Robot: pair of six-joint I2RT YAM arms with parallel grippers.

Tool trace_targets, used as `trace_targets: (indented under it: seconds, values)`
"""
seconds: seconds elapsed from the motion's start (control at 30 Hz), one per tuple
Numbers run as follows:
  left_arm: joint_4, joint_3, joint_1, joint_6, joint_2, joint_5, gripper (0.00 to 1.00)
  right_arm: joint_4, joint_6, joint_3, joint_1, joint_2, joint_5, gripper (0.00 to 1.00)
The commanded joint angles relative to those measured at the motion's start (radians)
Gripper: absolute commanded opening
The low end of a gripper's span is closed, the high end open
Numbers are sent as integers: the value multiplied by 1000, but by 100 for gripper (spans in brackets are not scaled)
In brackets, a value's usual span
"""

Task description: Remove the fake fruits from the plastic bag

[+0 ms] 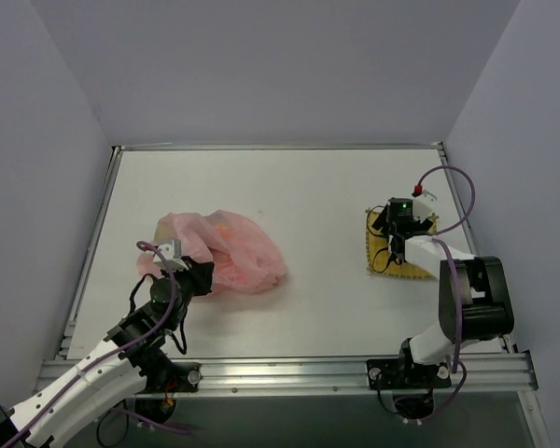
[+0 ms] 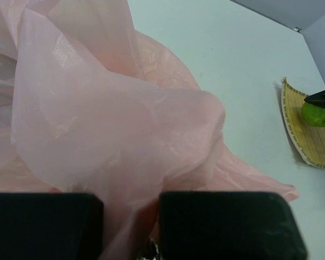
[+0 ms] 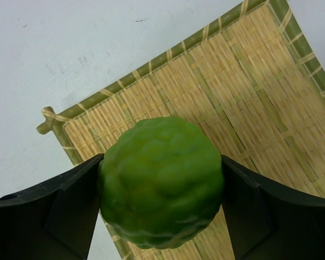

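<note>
The pink plastic bag (image 1: 226,252) lies crumpled at the left of the table and fills the left wrist view (image 2: 114,124). My left gripper (image 1: 189,273) is shut on a fold of the bag at its near left edge. An orange fruit shows faintly through the bag (image 1: 222,225); the other fruits inside are hidden. My right gripper (image 1: 392,241) is over the yellow woven mat (image 1: 413,264) at the right, opening around the round lime-green fruit (image 3: 161,181), which sits on the mat (image 3: 233,92). That fruit also shows in the left wrist view (image 2: 318,112).
The table has a metal rail along its near edge (image 1: 289,371) and grey walls on three sides. The mat (image 2: 306,130) lies well to the right of the bag, with bare white table between them.
</note>
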Motion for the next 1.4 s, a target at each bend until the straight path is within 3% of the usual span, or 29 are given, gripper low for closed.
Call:
trace_targets:
  seconds: [0.0,0.1,0.17,0.4,0.5,0.53,0.57,0.6,0.67,0.7,0.8,0.9,1.07,1.37]
  values:
    - [41,25,1,26,13,12,2,31,20,35,-16,14,-4,77]
    - [33,28,1,27,8,6,2,28,14,41,-17,-13,-10,92]
    - [28,25,3,29,1,-2,2,8,3,49,-20,-55,-9,96]
    - [21,24,3,26,-4,-11,2,-101,-17,71,30,-305,-61,98]
    - [16,19,3,17,-4,-16,2,-139,-28,92,201,-415,-26,86]
    - [17,16,3,15,-5,-14,2,-138,-29,106,258,-429,-38,78]
    - [16,14,1,15,-7,-17,2,-130,-25,112,388,-435,-46,49]
    - [14,14,1,18,-7,-16,2,-97,-28,121,460,-429,-53,34]
    - [-1,13,1,17,-18,-23,2,-52,-29,156,611,-373,-84,11]
    - [-4,11,1,4,-22,-34,2,-23,-35,178,756,-347,-75,8]
    - [-137,5,1,-48,-53,-63,2,32,-80,276,974,-216,-72,6]
    - [-254,5,-1,-98,-90,-103,2,81,-83,357,1067,-80,-125,7]
    - [-343,5,-4,-106,-179,-112,2,171,-61,417,1109,125,-173,7]
    - [-456,-21,-5,-132,-268,-56,2,212,-70,622,1095,481,0,8]
